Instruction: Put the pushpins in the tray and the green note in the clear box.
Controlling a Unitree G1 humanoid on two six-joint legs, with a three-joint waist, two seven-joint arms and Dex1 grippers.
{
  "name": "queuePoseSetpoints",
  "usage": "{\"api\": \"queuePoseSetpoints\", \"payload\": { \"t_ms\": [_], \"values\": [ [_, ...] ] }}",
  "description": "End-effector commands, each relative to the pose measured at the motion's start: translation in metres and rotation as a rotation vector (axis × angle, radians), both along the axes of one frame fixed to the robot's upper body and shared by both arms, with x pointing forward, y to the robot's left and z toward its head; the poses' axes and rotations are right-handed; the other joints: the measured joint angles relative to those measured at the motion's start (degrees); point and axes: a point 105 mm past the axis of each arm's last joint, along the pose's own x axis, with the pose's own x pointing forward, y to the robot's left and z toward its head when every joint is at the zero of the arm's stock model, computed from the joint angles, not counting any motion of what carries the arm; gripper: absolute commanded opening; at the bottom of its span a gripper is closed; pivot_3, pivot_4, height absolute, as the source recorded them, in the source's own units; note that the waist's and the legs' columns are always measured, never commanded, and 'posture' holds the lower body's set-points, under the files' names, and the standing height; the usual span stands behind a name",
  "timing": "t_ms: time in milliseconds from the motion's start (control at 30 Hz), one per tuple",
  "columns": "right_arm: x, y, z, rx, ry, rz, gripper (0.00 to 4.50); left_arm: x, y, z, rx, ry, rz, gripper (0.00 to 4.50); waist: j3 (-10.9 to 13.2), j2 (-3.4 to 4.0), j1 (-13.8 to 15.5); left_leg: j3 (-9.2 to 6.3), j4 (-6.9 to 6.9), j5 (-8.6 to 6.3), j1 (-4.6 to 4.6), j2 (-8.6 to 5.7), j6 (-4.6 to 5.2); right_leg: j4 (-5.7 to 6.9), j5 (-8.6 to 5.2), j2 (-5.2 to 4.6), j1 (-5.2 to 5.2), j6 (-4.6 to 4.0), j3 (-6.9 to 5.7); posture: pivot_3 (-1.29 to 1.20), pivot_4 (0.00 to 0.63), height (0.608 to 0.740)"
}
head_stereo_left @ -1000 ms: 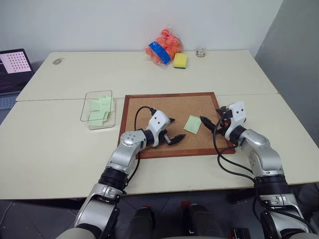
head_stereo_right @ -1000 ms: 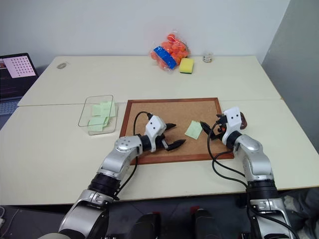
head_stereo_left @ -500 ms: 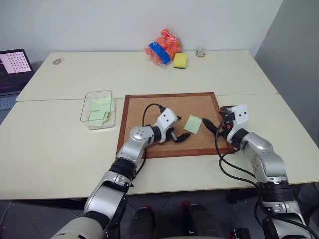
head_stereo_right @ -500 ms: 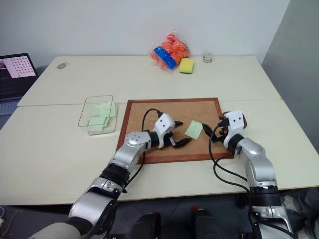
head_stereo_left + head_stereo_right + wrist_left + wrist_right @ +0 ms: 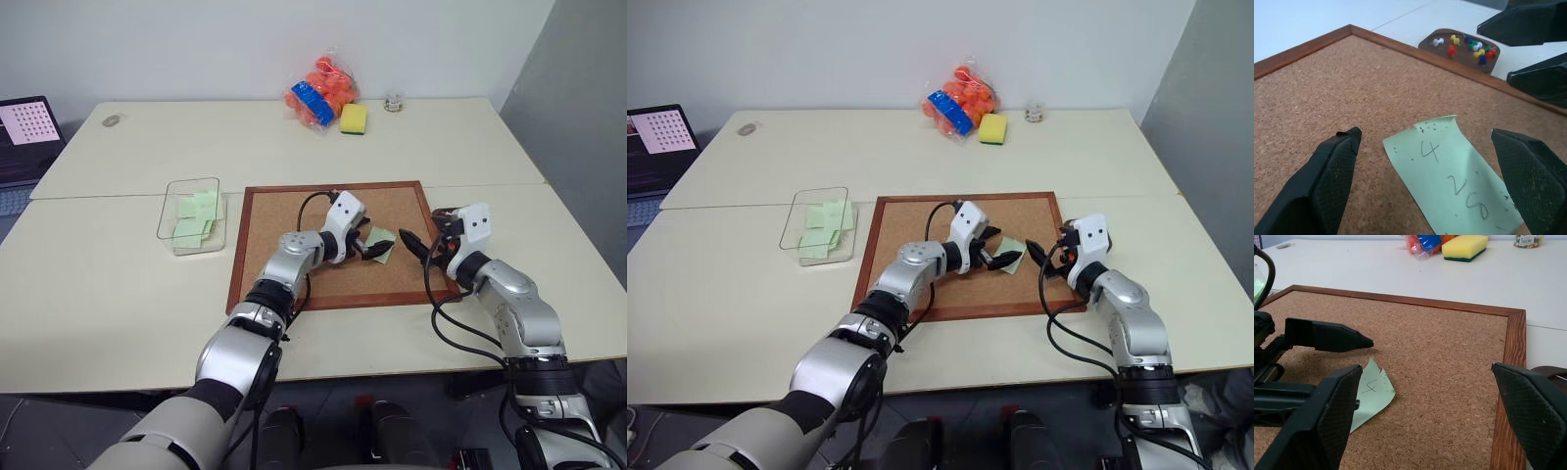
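The green note point(image 5: 1454, 171) lies flat on the corkboard point(image 5: 284, 235), with handwriting on it. My left gripper point(image 5: 375, 247) is open, low over the board, one finger on each side of the note. Just right of the note my right gripper point(image 5: 416, 243) is open with nothing between its fingers, pointing at the left one. In the left wrist view the brown tray point(image 5: 1422, 45) sits just off the board's frame and holds several pushpins point(image 5: 1476, 49) in red, yellow, blue and white. The clear box point(image 5: 191, 215) stands left of the board with green notes inside.
At the back of the table are a bag of orange items point(image 5: 321, 93), a yellow sponge point(image 5: 354, 118) and a small jar point(image 5: 394, 101). A laptop point(image 5: 24, 137) sits at the far left. Bare table runs along the near side.
My left gripper has moved right across the corkboard, from its near-left part to the green note, and now straddles it. The right gripper has stayed put.
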Motion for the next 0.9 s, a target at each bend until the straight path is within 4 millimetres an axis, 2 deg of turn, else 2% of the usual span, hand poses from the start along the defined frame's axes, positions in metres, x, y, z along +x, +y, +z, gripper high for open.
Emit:
{"api": "queuePoseSetpoints", "payload": {
  "t_ms": [33, 300, 500, 733, 900],
  "values": [
    [-0.003, -0.001, 0.016, 0.011, -0.058, -0.01, 4.49, 0.007, -0.007, 0.015, 0.019, -0.066, -0.005, 4.5, 0.0, 0.0, 0.01, 0.0, 0.0, 0.0, -0.01, 0.0, 0.0, 0.0, 0.0, 0.0, 0.0, 0.0, 0.0, 0.0, 0.15, 0.74],
    [-0.006, -0.004, 0.017, 0.011, -0.058, -0.027, 4.49, 0.006, -0.018, 0.018, 0.077, -0.099, -0.05, 4.5, 0.01, -0.02, 0.06, -0.01, 0.0, 0.0, -0.02, -0.01, 0.0, -0.02, 0.0, 0.0, 0.0, 0.0, -0.02, 0.0, 0.15, 0.74],
    [-0.01, 0.001, 0.019, 0.013, -0.062, 0.013, 4.5, 0.003, -0.022, 0.018, 0.102, -0.093, -0.092, 3.37, 0.01, -0.02, 0.01, -0.01, 0.0, 0.0, -0.02, -0.01, 0.0, -0.02, 0.0, 0.0, 0.0, 0.0, -0.01, 0.0, 0.15, 0.74],
    [-0.036, 0.022, 0.012, -0.094, -0.031, 0.236, 4.5, 0.006, -0.016, 0.017, 0.137, -0.102, -0.081, 2.01, 0.02, -0.04, 0.03, -0.02, 0.0, 0.0, -0.03, -0.03, 0.0, -0.03, -0.01, 0.0, 0.0, 0.01, -0.01, 0.0, 0.15, 0.74],
    [-0.05, 0.027, 0.01, -0.139, -0.01, 0.347, 4.5, 0.007, -0.016, 0.018, 0.142, -0.109, -0.08, 1.1, 0.02, -0.04, 0.03, -0.03, 0.0, 0.0, -0.03, -0.02, 0.0, -0.04, -0.01, 0.01, 0.0, 0.01, -0.02, 0.0, 0.15, 0.74]
  ]
}}
